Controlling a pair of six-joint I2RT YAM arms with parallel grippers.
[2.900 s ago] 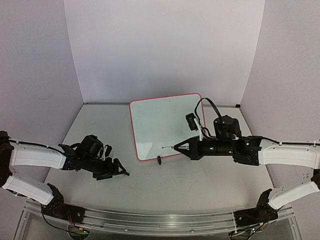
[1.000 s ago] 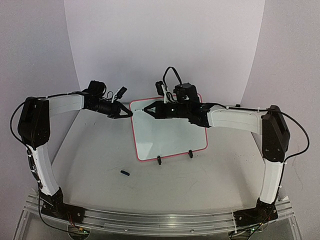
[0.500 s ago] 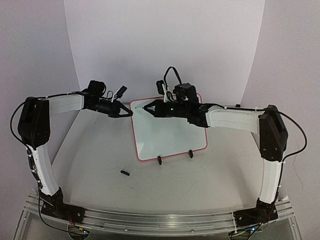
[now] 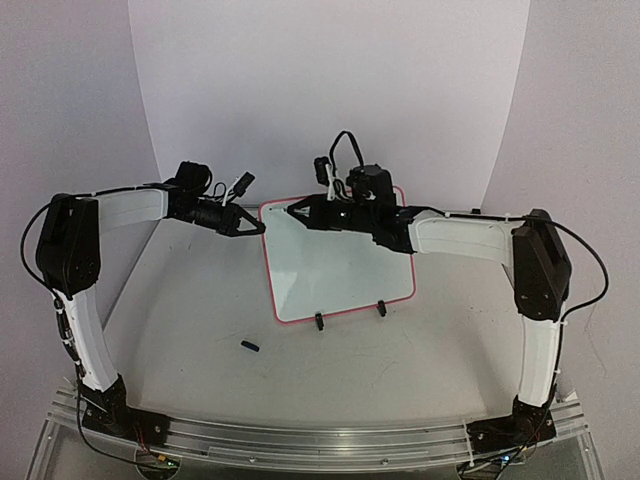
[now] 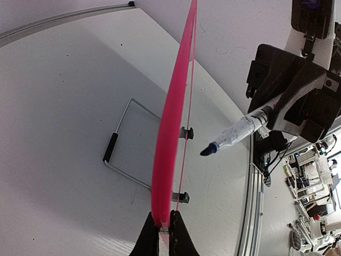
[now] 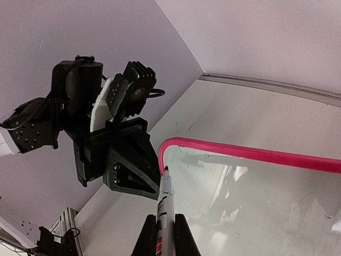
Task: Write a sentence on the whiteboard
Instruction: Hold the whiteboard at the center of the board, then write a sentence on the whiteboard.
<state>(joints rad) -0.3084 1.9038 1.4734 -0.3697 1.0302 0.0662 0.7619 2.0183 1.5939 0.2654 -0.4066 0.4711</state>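
Left gripper (image 5: 164,229) has just clamped the whiteboard (image 4: 340,265) edge; right gripper (image 6: 162,226) clutches an uncapped marker (image 6: 164,194), so writing can begin.

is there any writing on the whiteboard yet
No, the whiteboard is blank white in the top view, and the marker hovers by its top corner.

A robotics lab test cell: a white bench (image 4: 200,330) boxed in by plain pale panels (image 4: 330,90) at 9, 12 and 3 o'clock, with an aluminium rail (image 4: 320,440) bolted along its 6 o'clock edge. Past that rail, the left wrist view catches cluttered stands and cables (image 5: 311,176).
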